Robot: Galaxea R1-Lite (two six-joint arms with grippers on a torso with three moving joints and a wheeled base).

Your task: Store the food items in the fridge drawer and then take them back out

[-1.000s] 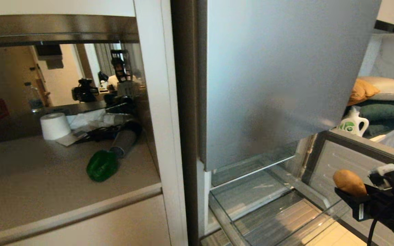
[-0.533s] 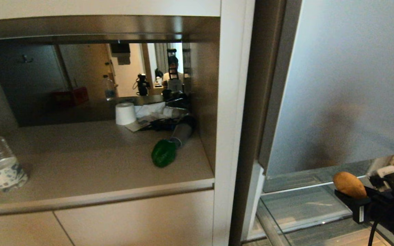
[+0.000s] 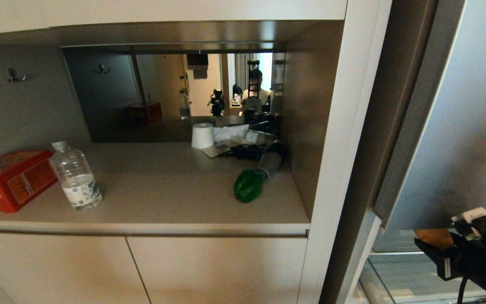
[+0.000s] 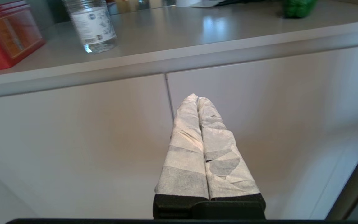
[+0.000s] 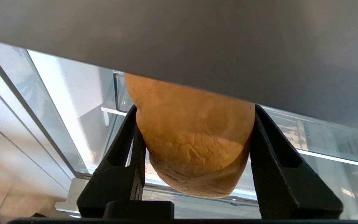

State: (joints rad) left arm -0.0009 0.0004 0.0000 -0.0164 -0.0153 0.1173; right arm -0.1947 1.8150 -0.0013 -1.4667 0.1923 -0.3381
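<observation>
Head view: we saw the right gripper [image 3: 439,247] at about 4 o'clock of the picture, low beside the silver door panel [image 3: 458,139], with the bun [image 3: 433,237] between its fingers.
Right gripper state: we judged it half closed around the bun; both black fingers [image 5: 126,155] pressed the sides of the bun [image 5: 191,146], so the bun was carried and not lying anywhere.
Bun's long axis: it ran along the fingers.
Left gripper: we found the left gripper [image 4: 197,99] closed and empty, its taped fingers together, parked low in front of the white cabinet doors [image 4: 259,124].
Pepper: the bell pepper [image 3: 248,185] lay on the counter [image 3: 163,185] at about 10 o'clock from the right gripper, well apart from it, touching or nearly touching the hair dryer [image 3: 270,162].
Fridge drawer: only a clear part of the fridge drawer [image 3: 411,270] showed, under the right gripper at about 7 o'clock.
Key relation: we judged the left arm nearer to the counter's free space, which lay to the right gripper's 10 o'clock.
Other things: a water bottle [image 3: 76,177] and a red box [image 3: 11,179] stood at 9 o'clock.
</observation>
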